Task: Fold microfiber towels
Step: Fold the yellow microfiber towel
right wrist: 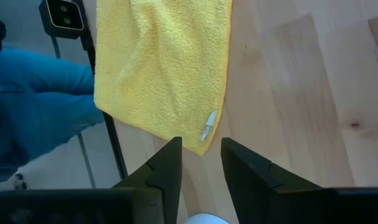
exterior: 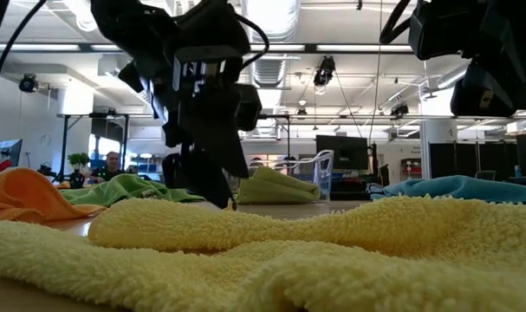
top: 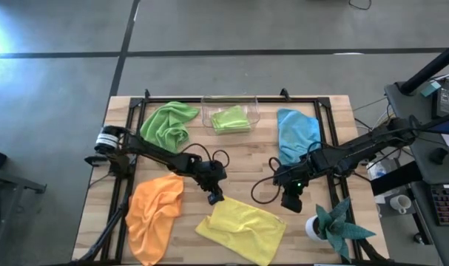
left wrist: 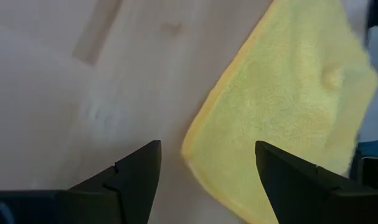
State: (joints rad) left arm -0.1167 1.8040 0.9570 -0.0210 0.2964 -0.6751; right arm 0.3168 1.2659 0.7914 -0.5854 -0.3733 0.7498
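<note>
A yellow towel (top: 240,229) lies spread and slightly rumpled near the table's front edge. My left gripper (top: 214,196) hangs open over its far left corner (left wrist: 190,149), one finger on either side and clear of it. My right gripper (top: 291,201) is open by a narrow gap just short of the towel's far right corner (right wrist: 200,144), which bears a small white tag (right wrist: 208,127). An orange towel (top: 154,214) lies crumpled at front left. A lime green towel (top: 169,124) is at the back left and a light blue one (top: 296,134) at the back right.
A clear container (top: 248,104) at the back middle holds a folded lime green towel (top: 231,118). A teal spiky plant in a white pot (top: 333,225) stands at front right, close to my right gripper. Black frame rails (top: 128,148) and cables run along the table's sides.
</note>
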